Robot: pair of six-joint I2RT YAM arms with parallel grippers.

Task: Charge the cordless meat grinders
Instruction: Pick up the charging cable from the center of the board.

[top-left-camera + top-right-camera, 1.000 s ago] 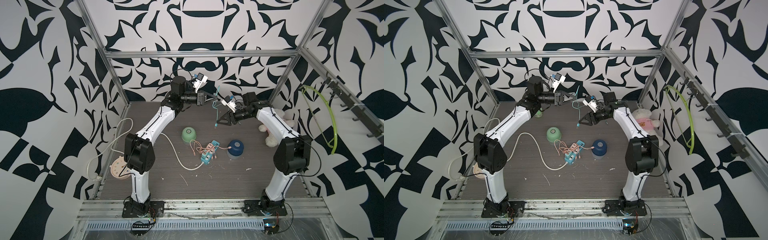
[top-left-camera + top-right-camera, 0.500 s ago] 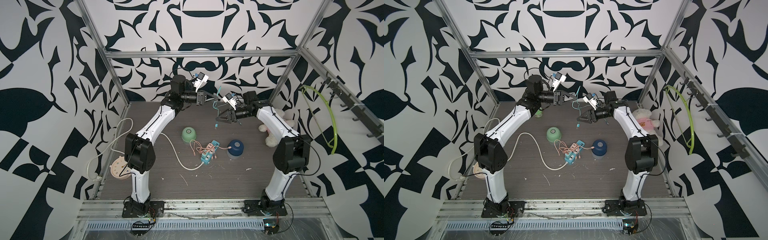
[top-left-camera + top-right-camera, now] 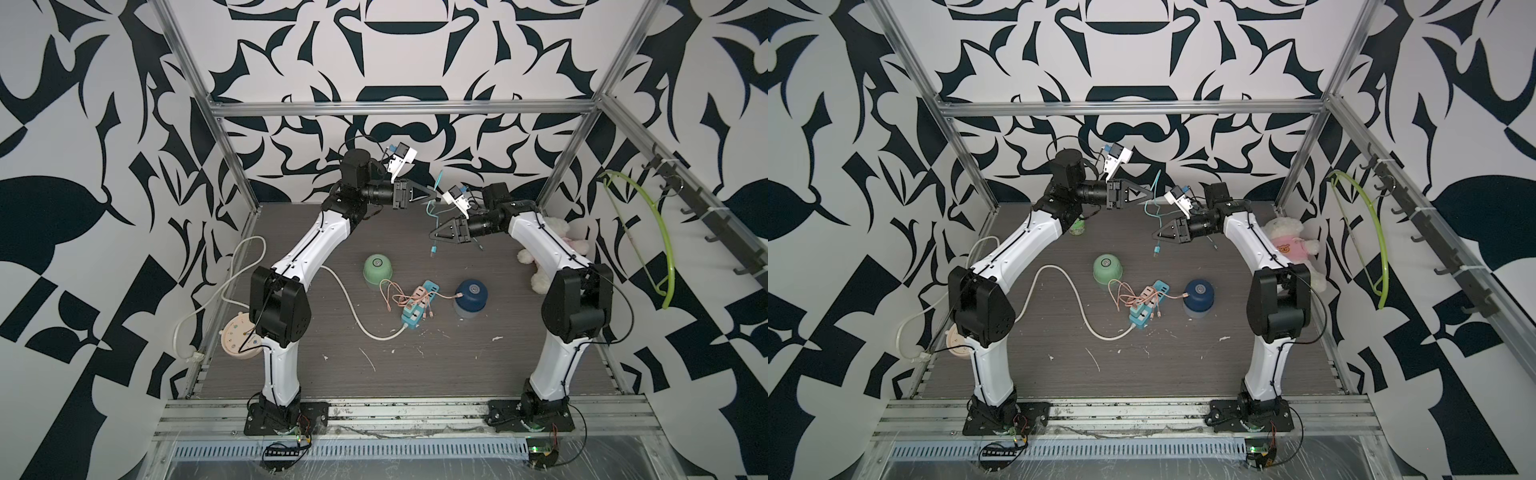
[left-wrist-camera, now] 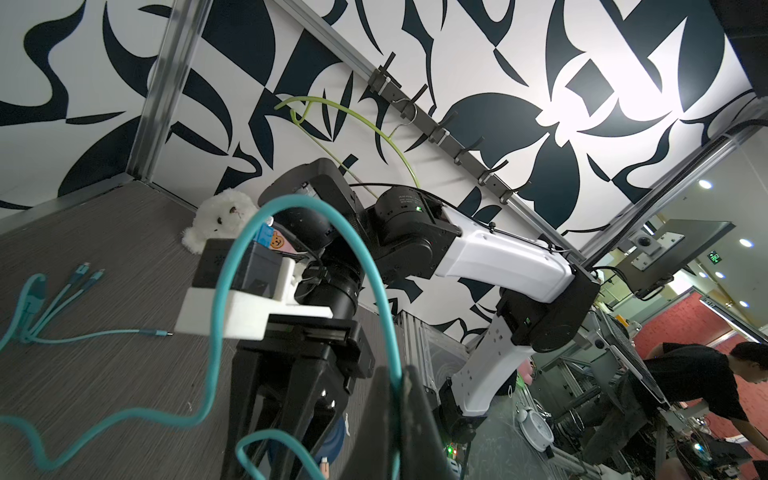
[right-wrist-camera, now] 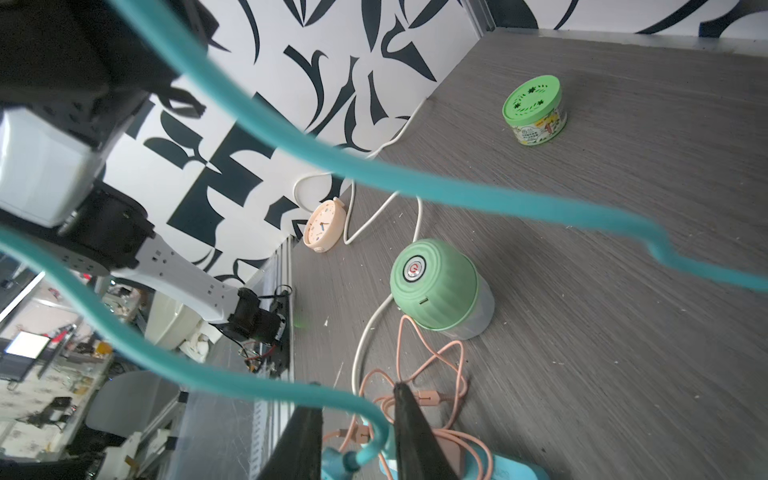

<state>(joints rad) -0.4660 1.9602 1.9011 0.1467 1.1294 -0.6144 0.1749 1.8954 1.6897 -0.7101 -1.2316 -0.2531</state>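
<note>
The mint green grinder and the dark blue grinder stand upright on the floor on either side of a teal power strip. A pink cable runs from the strip to the blue one. High at the back, my left gripper is shut on a teal cable, which hangs down from it. My right gripper is just below, with its fingers against a bend of that cable near its plug.
A bright-green lidded jar stands at the back left. A peach clock lies at the left edge. A white plush lies at the right. A white cord crosses the floor. A green hanger hangs on the right wall rack.
My right gripper has moved left and up to the hanging teal cable and its jaws have closed in on it. The left arm has stayed put, still holding the cable.
</note>
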